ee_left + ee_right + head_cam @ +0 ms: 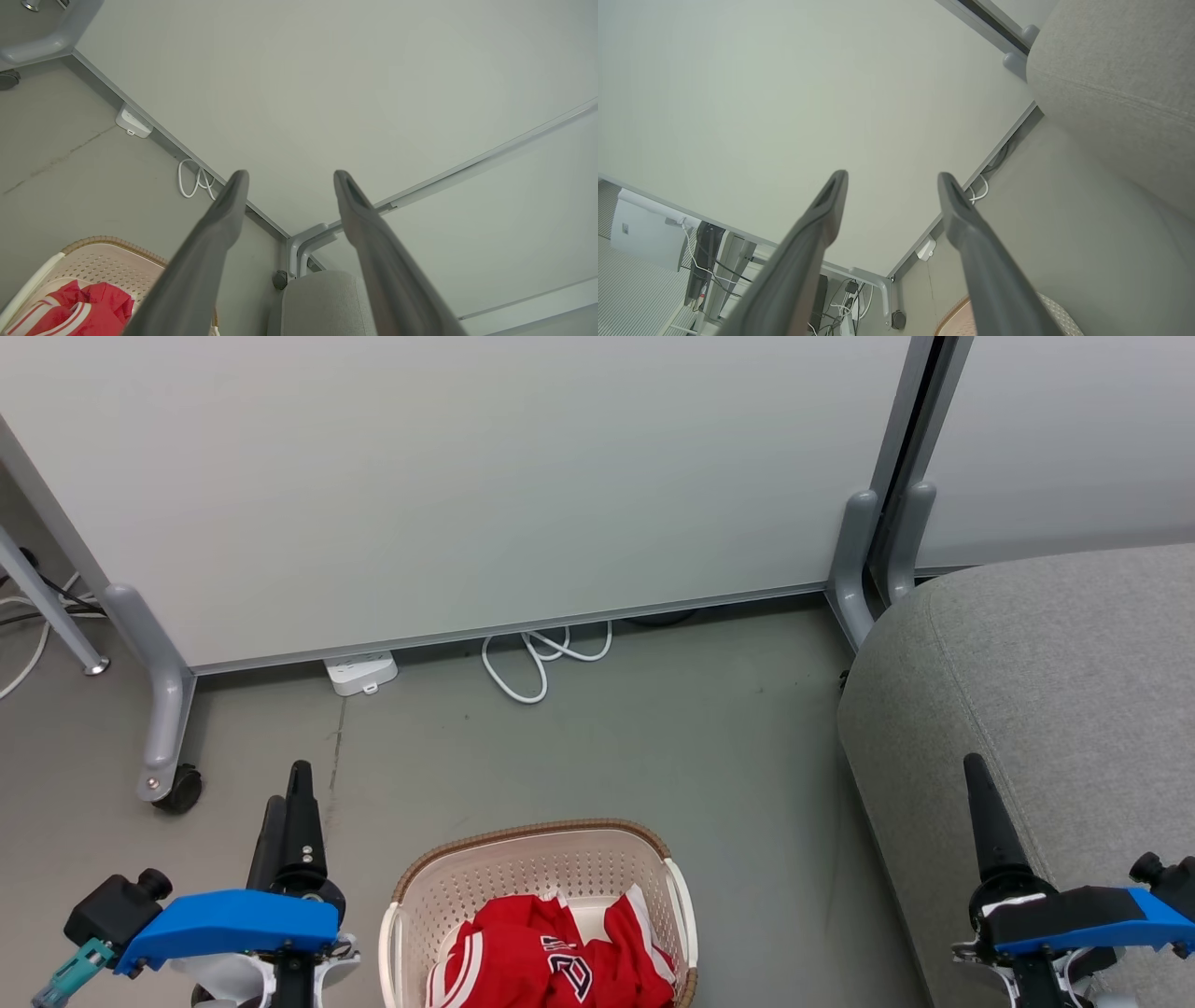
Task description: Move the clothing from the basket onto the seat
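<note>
As both jaws gape, clothing (546,959) lies in basket (523,870) between.

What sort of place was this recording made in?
Probably an office or lab corner rather than a home: pale partition panels on wheeled feet, a power strip and loose white cable on the bare grey floor, beside a grey upholstered seat.

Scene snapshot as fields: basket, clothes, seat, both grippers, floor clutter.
basket: on floor, between the two arms
clothing: red with white trim, bunched inside basket
seat: grey, on basket's right, apart from it
left gripper: open, nothing held
right gripper: open, nothing held, near seat
floor: white power strip and looped cable by partition
</note>
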